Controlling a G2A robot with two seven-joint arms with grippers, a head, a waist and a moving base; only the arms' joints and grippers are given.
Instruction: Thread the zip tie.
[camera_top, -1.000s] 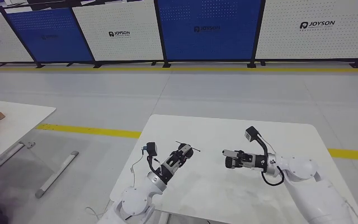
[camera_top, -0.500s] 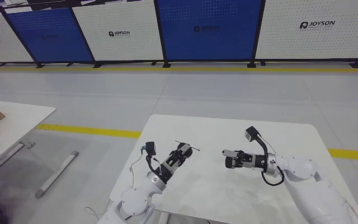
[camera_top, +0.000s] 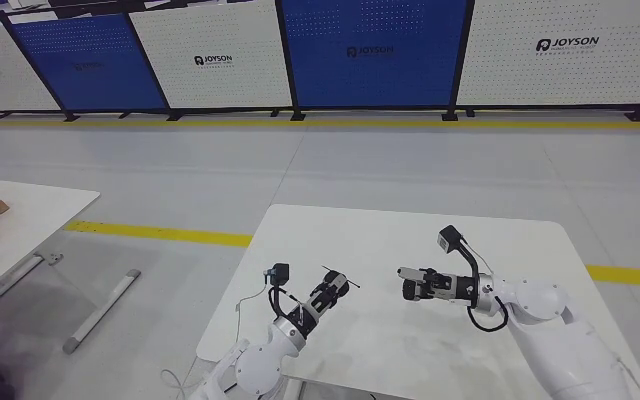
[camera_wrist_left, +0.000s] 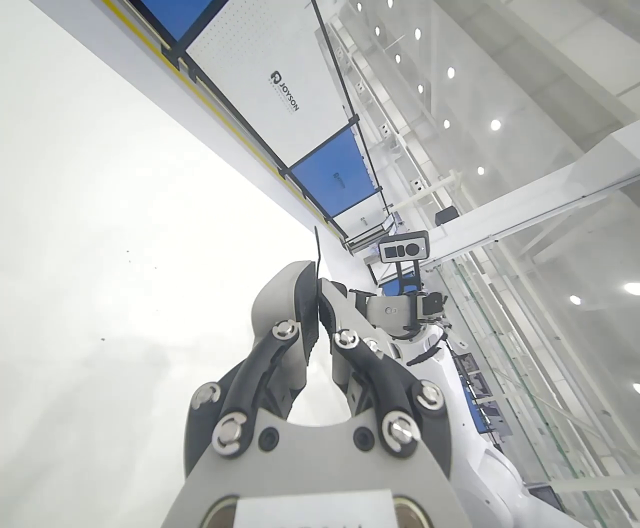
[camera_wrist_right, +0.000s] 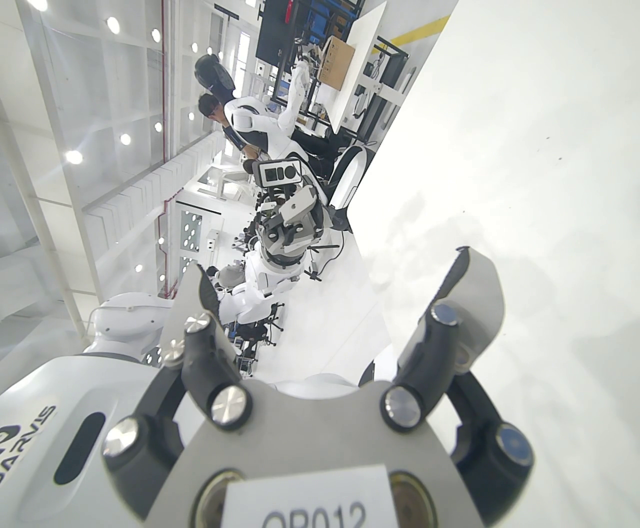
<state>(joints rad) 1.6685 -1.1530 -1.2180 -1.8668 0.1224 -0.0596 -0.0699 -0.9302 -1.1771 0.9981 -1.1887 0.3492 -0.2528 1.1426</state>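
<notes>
The white table (camera_top: 420, 225) lay under both arms. The left gripper (camera_top: 334, 284) hung over the table's near left part, its jaws closed on the zip tie (camera_wrist_left: 317, 245). The tie was a thin black strip, and one end stuck out past the pads (camera_wrist_left: 306, 300). The right gripper (camera_top: 402, 280) hung well apart on the right, pointing toward the left one, jaws spread wide.
</notes>
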